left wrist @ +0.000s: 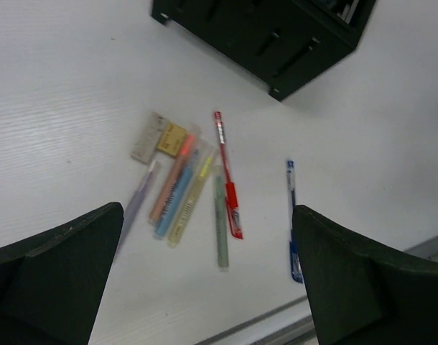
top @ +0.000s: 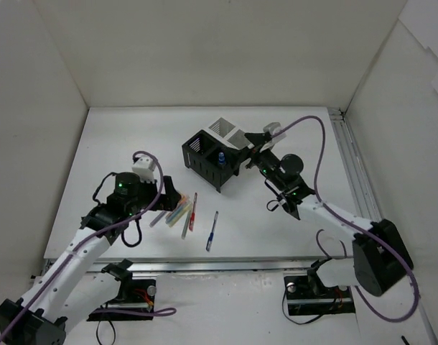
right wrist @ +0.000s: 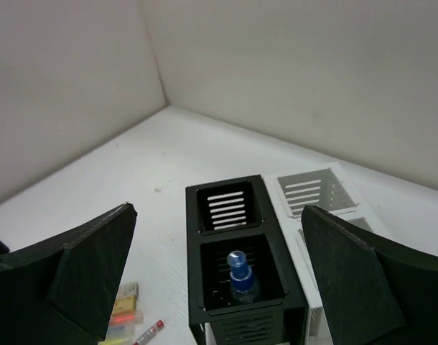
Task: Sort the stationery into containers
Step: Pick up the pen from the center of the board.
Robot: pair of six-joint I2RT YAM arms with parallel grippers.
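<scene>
The containers [top: 213,151] stand at mid-table, two black bins [right wrist: 194,237] beside two white bins [right wrist: 327,190]. A clear blue-capped bottle [right wrist: 240,277] stands upright in the near black bin. My right gripper [right wrist: 219,210] hangs open just above the bins, holding nothing. On the table in front of the bins lie several pastel markers [left wrist: 177,190], a red pen [left wrist: 227,180], a blue pen [left wrist: 292,215] and two eraser blocks [left wrist: 158,136]. My left gripper [left wrist: 208,208] is open above this stationery [top: 177,210], with nothing between its fingers.
White walls close in the table on three sides. A metal rail [top: 352,172] runs along the right edge and another [top: 219,264] along the front edge. A purple cable [top: 312,126] loops over the right arm.
</scene>
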